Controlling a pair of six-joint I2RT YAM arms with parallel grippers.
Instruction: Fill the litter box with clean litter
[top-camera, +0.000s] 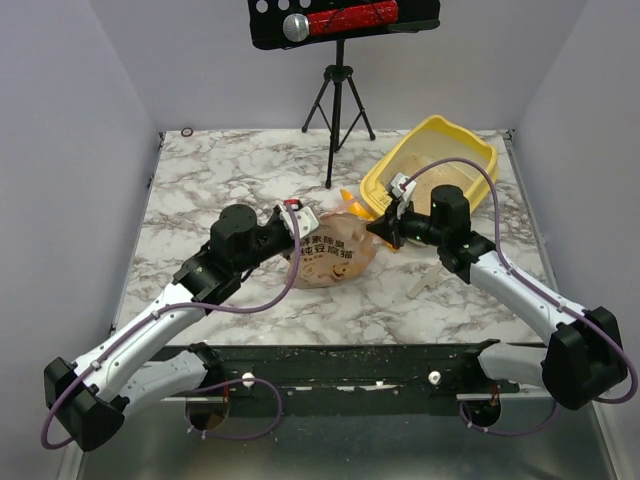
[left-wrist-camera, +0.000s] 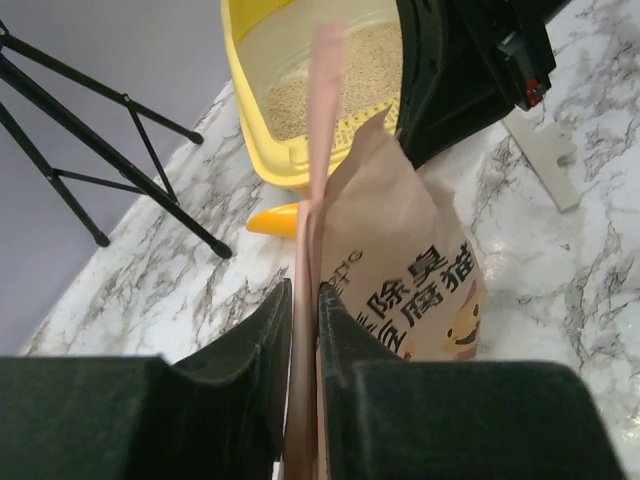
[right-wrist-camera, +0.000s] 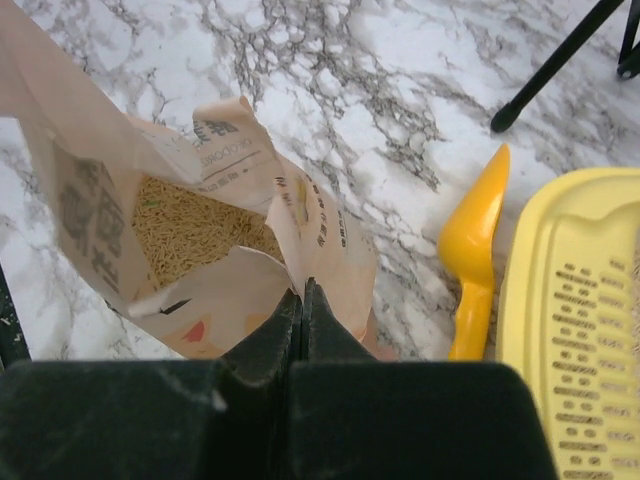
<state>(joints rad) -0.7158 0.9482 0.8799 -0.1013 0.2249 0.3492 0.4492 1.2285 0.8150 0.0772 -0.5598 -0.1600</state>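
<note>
1. The tan paper bag (top-camera: 335, 262) sits on the marble table (top-camera: 220, 170) with its mouth open
2. The left gripper (left-wrist-camera: 305, 325) pinches the bag's left edge, the paper caught between its narrowly set fingers
3. The right gripper (right-wrist-camera: 302, 305), fingers pressed together, nips the bag's right rim
4. Clean litter (right-wrist-camera: 190, 230) shows inside the bag as a mass of beige granules
5. The litter box (left-wrist-camera: 245, 90) lies beyond the bag, to its right, with a thin layer of the same granules on its floor
6. A yellow-orange scoop (right-wrist-camera: 478, 240) lies between the bag and the box
7. A black tripod (top-camera: 338, 100) stands behind the bag
</note>
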